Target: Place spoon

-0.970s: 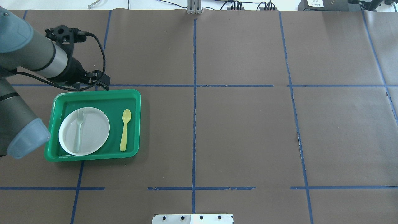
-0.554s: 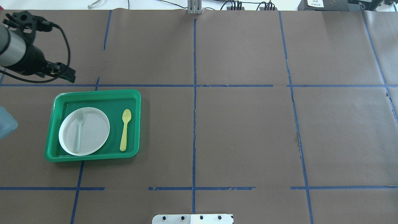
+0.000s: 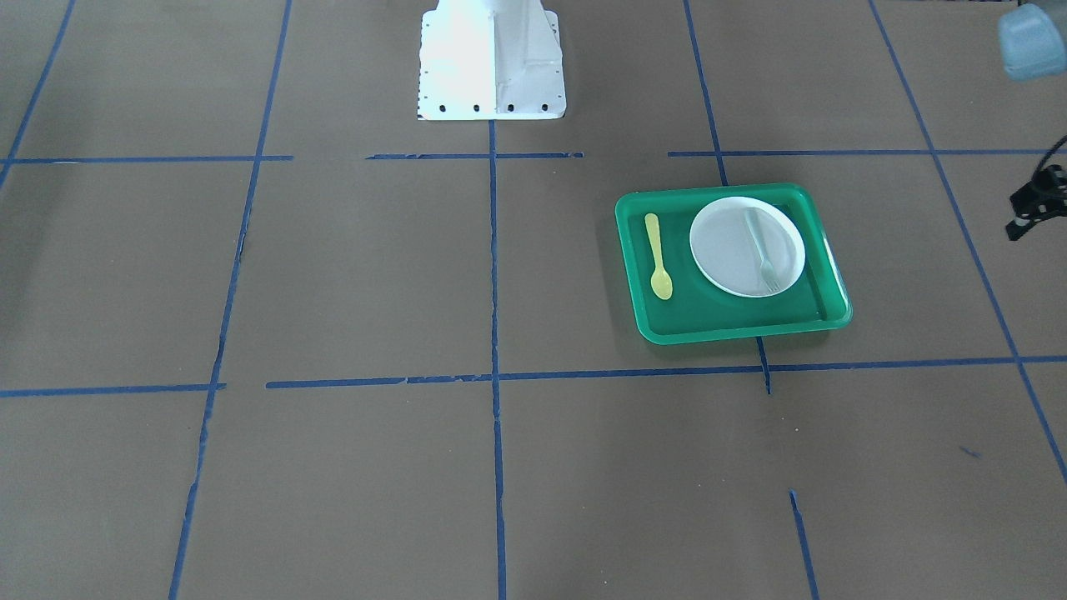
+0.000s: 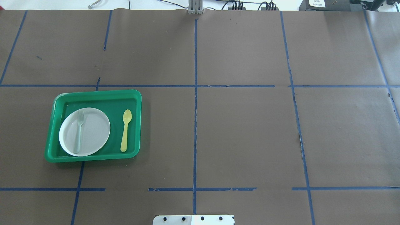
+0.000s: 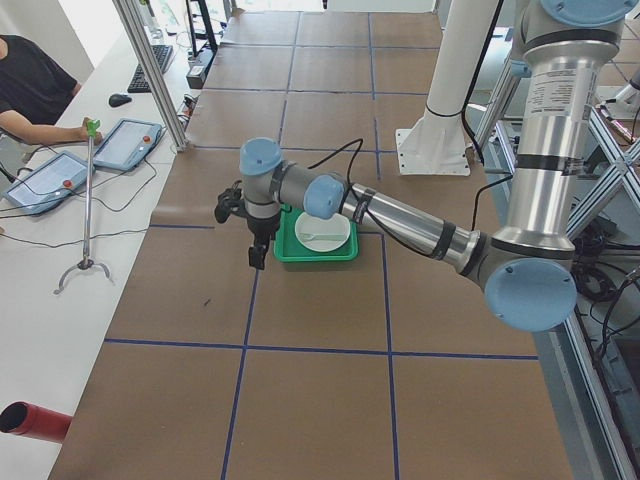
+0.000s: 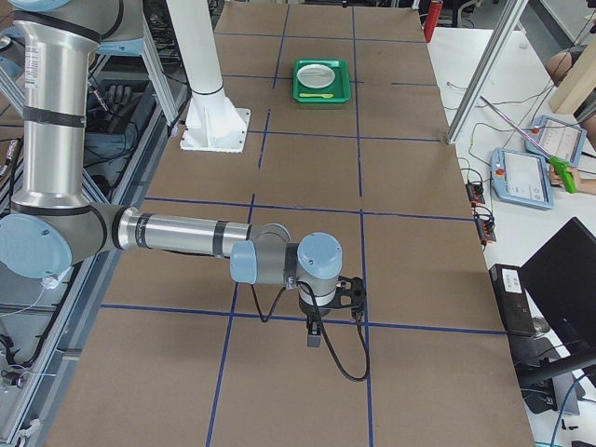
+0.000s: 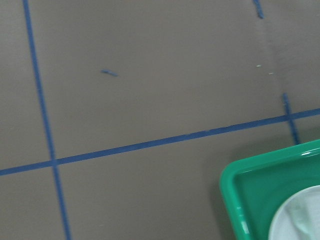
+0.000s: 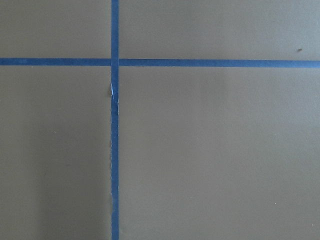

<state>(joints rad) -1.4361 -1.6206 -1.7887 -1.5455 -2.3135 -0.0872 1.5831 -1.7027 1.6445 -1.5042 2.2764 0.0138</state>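
The yellow spoon (image 4: 126, 130) lies in the right part of the green tray (image 4: 93, 93), bowl pointing away from me, beside the white plate (image 4: 93, 131). It also shows in the front view (image 3: 658, 254). No gripper touches it. My left gripper (image 5: 258, 260) hangs over the table beyond the tray's far left corner; only a black part of it shows at the front view's right edge, and I cannot tell if it is open. My right gripper (image 6: 314, 337) is far off over bare table and shows only in the right side view, so I cannot tell its state.
A pale grey-green fork (image 4: 78, 131) lies on the plate. The left wrist view shows the tray's corner (image 7: 250, 180) and blue tape lines. The robot's white base (image 3: 492, 58) stands at the table's near edge. Operators' tablets (image 5: 125, 140) lie beyond the far side.
My left arm has drawn back to the left from behind the tray and has left the overhead view. The spoon, fork, plate and tray have not moved.
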